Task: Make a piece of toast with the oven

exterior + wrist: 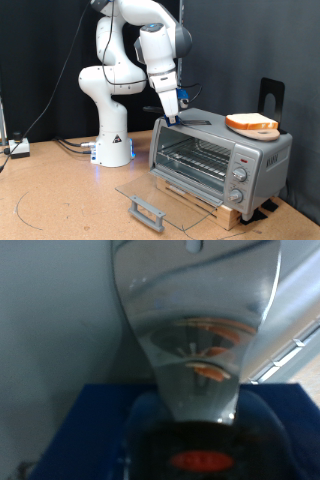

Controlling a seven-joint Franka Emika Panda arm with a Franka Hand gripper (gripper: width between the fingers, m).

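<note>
The oven (215,160) stands on a wooden board at the exterior view's right, and its glass door (150,200) hangs open and lies flat in front. Its wire rack shows inside with nothing on it. The piece of toast (252,124) lies on a round wooden plate on the oven's roof, towards the right. My gripper (172,114) points down at the roof's left end, its blue fingers (168,103) just above the metal. In the wrist view a blurred shiny metal shape (195,330) with orange reflections fills the frame above a blue part (90,430).
The white robot base (112,140) stands left of the oven, with cables on the tabletop (60,200) beside it. A black bracket (272,95) rises behind the oven's right end. The two knobs (240,175) sit on the oven's right panel.
</note>
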